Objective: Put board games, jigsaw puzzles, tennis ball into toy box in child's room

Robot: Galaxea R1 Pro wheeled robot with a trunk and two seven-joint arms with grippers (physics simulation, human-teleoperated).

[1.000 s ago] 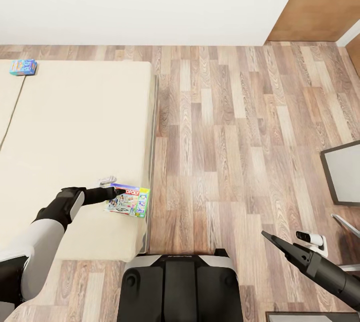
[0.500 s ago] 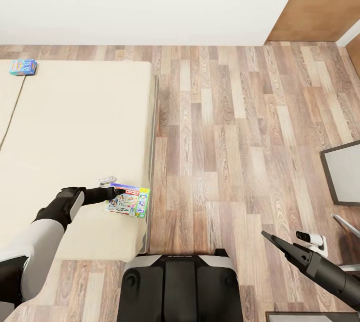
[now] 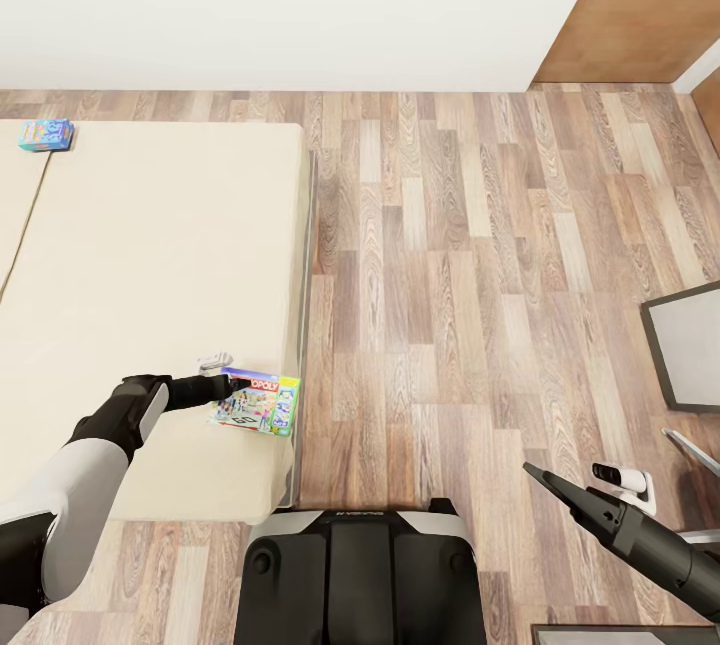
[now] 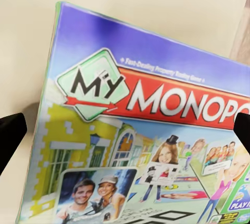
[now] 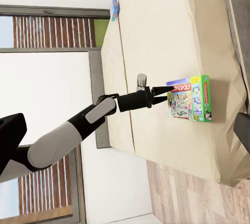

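The Monopoly board game (image 3: 258, 402) lies flat on the beige bed (image 3: 150, 245), close to the bed's near right corner. My left gripper (image 3: 236, 387) is open and level with the box's left edge. Its dark fingertips (image 4: 9, 133) stand wide apart on either side of the printed lid (image 4: 146, 130), and I cannot tell whether they touch it. A smaller blue board game (image 3: 45, 134) rests at the bed's far left end. My right gripper (image 3: 532, 471) hangs open and empty over the floor at lower right. From it I see the left arm reaching to the box (image 5: 191, 99).
Wood-plank floor (image 3: 450, 275) stretches to the right of the bed. A grey desk corner (image 3: 688, 345) juts in at the right edge, with a small white and black object (image 3: 625, 477) below it. A brown wooden panel (image 3: 640, 5) stands at the far right against the white wall.
Almost nothing has changed. My left gripper has kept still at the Monopoly box's edge; the box and the right arm have stayed put.
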